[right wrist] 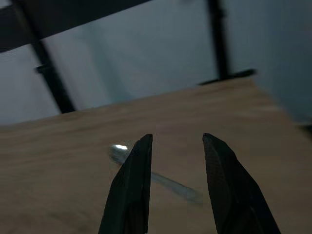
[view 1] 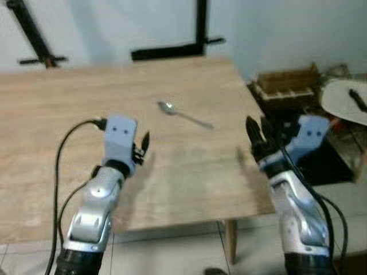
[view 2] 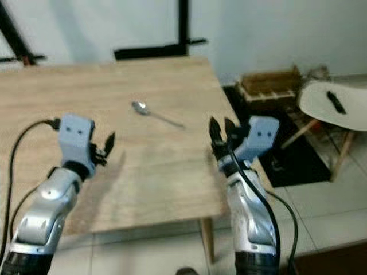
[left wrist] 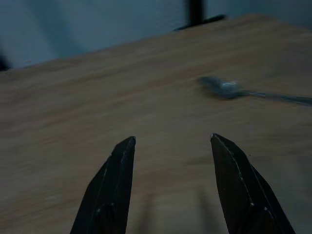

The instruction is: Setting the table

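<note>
A metal spoon (view 1: pixel 182 114) lies flat on the wooden bench (view 1: pixel 51 114), toward the far right part of the surface, with its bowl pointing far-left and its handle running near-right. Nothing touches the spoon. The left gripper (view 1: pixel 143 148) is raised over the near-left part of the bench, well apart from the spoon and nearer the robot than it; in the left wrist view its two black fingers (left wrist: pixel 114 185) stand wide apart with bare bench surface between them, and the spoon (left wrist: pixel 229 88) lies beyond and to one side of the fingertips. The right gripper (view 1: pixel 259 133) is raised at the right edge of the bench, near-right of the spoon handle; in the right wrist view its fingers (right wrist: pixel 134 190) are spread apart and hold nothing, and the spoon (right wrist: pixel 151 173) is seen on the bench past the gap between them. A black cable (view 1: pixel 60 166) loops from the left wrist module down along the silver left arm. Behind the far edge of the bench, black metal frame legs (view 1: pixel 178 48) stand against a pale wall. To the right of the bench, on the floor, a wooden crate with compartments (view 1: pixel 287 86) sits on a dark mat (view 1: pixel 321 160), and a pale chair seat (view 2: pixel 335 106) with a dark object on it stands further right. The floor nearer the robot is tiled, and one wooden bench leg (view 1: pixel 230 240) is visible at the near right corner.
</note>
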### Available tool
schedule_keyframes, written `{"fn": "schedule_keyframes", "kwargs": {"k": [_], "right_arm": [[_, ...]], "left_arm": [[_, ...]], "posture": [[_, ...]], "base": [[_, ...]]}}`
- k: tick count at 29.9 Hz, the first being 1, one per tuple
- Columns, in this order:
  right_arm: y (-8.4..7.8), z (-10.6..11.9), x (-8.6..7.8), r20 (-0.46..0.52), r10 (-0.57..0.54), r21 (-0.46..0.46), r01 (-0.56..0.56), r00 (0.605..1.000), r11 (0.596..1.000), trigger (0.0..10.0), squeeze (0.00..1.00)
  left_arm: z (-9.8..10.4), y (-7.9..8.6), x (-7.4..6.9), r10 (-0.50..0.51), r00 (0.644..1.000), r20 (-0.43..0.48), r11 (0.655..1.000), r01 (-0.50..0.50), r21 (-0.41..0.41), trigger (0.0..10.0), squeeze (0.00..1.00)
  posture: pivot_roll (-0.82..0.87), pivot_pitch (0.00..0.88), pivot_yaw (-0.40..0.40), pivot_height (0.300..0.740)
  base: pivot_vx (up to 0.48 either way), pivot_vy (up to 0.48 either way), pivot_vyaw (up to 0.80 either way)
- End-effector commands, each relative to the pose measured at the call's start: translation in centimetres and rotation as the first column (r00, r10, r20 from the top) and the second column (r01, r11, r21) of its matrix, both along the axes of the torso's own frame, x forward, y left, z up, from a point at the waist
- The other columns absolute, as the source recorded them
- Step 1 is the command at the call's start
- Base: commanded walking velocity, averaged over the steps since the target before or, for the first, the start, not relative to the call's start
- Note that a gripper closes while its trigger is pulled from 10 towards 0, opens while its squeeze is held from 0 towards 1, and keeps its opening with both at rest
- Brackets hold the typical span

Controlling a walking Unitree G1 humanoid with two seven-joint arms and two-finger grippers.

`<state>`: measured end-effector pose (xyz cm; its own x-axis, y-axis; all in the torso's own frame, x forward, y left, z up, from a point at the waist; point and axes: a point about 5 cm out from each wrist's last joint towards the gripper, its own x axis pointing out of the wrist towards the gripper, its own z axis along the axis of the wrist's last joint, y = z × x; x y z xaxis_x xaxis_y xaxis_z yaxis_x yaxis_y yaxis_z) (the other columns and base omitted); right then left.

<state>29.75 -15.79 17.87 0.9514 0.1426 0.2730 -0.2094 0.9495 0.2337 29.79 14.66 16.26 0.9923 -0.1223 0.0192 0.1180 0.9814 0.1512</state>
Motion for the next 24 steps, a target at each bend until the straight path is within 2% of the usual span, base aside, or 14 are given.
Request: {"fn": "schedule_keyframes", "kwargs": {"k": [1, 8, 16, 19, 20, 22, 24], "right_arm": [[0.4, -0.2, -0.1, -0.004, 0.018, 0.009, -0.018, 1.000, 1.000, 10.0, 0.00], [0.3, -0.2, -0.1, -0.005, 0.016, 0.004, -0.016, 1.000, 1.000, 10.0, 0.00], [0.2, -0.1, 0.2, -0.007, 0.018, -0.048, -0.018, 1.000, 0.999, 10.0, 0.00], [-0.5, -0.2, 0.7, -0.028, 0.046, -0.125, -0.049, 0.999, 0.991, 10.0, 0.00], [-0.8, -0.2, 1.1, -0.051, 0.077, -0.173, -0.084, 0.996, 0.981, 10.0, 0.00], [-0.9, -0.2, 1.2, -0.056, 0.089, -0.187, -0.098, 0.994, 0.977, 10.0, 0.00], [-1.1, -0.4, 1.8, -0.078, 0.108, -0.251, -0.124, 0.991, 0.960, 10.0, 0.00]], "left_arm": [[-0.5, 0.4, 0.0, 0.015, 1.000, -0.020, 1.000, -0.014, 0.008, 10.0, 0.00], [-0.6, 0.3, 0.0, 0.017, 0.999, -0.032, 1.000, -0.018, 0.000, 10.0, 0.00], [-0.1, 0.1, -0.3, -0.058, 0.998, -0.020, 0.998, 0.058, -0.002, 10.0, 0.00], [1.0, 1.0, -0.4, -0.163, 0.986, -0.024, 0.986, 0.164, 0.009, 10.0, 0.00], [1.8, 1.4, -0.6, -0.261, 0.965, -0.039, 0.965, 0.262, 0.018, 10.0, 0.00], [2.0, 1.6, -0.7, -0.293, 0.955, -0.045, 0.955, 0.294, 0.019, 10.0, 0.00], [2.9, 2.0, -1.1, -0.386, 0.920, -0.065, 0.922, 0.387, 0.003, 10.0, 0.00]], "posture": [[-0.08, 0.018, 0.078, 0.740], [-0.08, 0.020, 0.078, 0.740], [-0.08, 0.029, 0.074, 0.740], [-0.07, 0.036, 0.066, 0.740], [-0.06, 0.040, 0.063, 0.740], [-0.06, 0.040, 0.063, 0.740], [-0.05, 0.044, 0.060, 0.740]], "base": [[0.345, 0.000, 0.00], [0.301, 0.000, 0.00], [0.000, 0.000, 0.00], [0.000, 0.000, 0.00], [0.000, 0.000, 0.00], [0.000, 0.000, 0.00], [0.000, 0.000, 0.00]]}}
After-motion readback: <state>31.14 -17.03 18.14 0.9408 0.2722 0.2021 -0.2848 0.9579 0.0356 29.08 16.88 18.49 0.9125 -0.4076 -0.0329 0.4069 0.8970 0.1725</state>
